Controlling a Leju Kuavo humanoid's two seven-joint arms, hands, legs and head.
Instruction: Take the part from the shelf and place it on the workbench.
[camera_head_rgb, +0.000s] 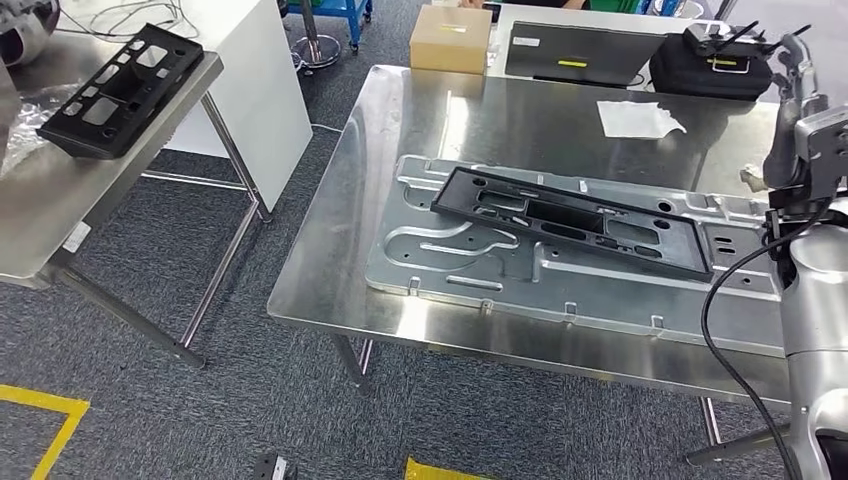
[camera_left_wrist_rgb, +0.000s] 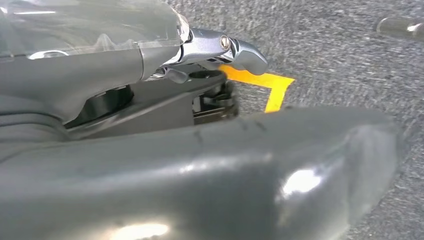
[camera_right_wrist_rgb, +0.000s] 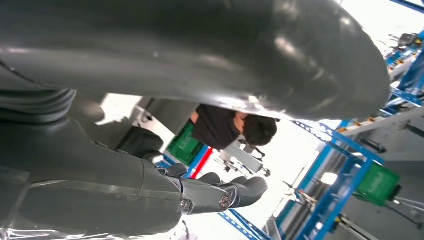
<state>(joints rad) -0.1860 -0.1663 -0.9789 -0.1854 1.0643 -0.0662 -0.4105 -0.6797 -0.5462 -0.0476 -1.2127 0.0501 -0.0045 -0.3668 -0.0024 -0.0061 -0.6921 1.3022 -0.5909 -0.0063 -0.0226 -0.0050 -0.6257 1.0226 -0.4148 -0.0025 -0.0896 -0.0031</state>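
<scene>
A steel workbench (camera_head_rgb: 400, 300) fills the frame's centre, bearing a black part (camera_head_rgb: 570, 218) on a stamped metal panel (camera_head_rgb: 440, 250). Left hand (camera_left_wrist_rgb: 220, 50) and right hand (camera_right_wrist_rgb: 220, 192) hold nothing, fingers apart.

Ahead of me, in the upper middle of the frame, sits a cardboard box (camera_head_rgb: 451, 39) — an open laptop (camera_head_rgb: 575, 53) beside it, then a black bag (camera_head_rgb: 711, 66). A white paper (camera_head_rgb: 640, 118) lies below them — yellow floor tape (camera_head_rgb: 45, 420) marks the lower left.
</scene>
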